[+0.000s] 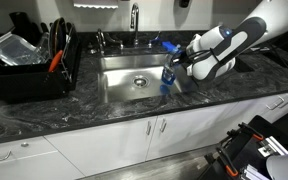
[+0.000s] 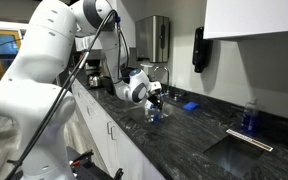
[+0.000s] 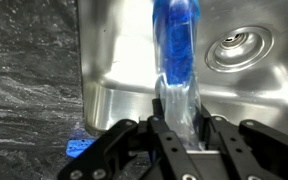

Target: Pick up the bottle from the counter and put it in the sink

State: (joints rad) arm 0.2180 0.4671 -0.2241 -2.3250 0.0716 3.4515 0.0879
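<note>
A clear plastic bottle with blue liquid (image 3: 175, 45) is clamped between my gripper's (image 3: 177, 120) black fingers in the wrist view. It hangs in the steel sink basin (image 3: 234, 90), near the basin's wall and apart from the drain (image 3: 238, 48). In an exterior view the bottle (image 1: 167, 78) hangs upright in the gripper (image 1: 174, 68) in the right side of the sink (image 1: 134, 80). In an exterior view the bottle (image 2: 152, 112) is held down in the sink by the gripper (image 2: 151, 98).
Dark marbled counter (image 1: 44, 110) surrounds the sink. A black dish rack (image 1: 29, 60) with containers stands on the counter. The faucet (image 1: 134, 20) rises behind the basin. A blue sponge (image 2: 190, 105) lies on the counter, and a small blue thing (image 3: 79, 150) lies on the counter edge.
</note>
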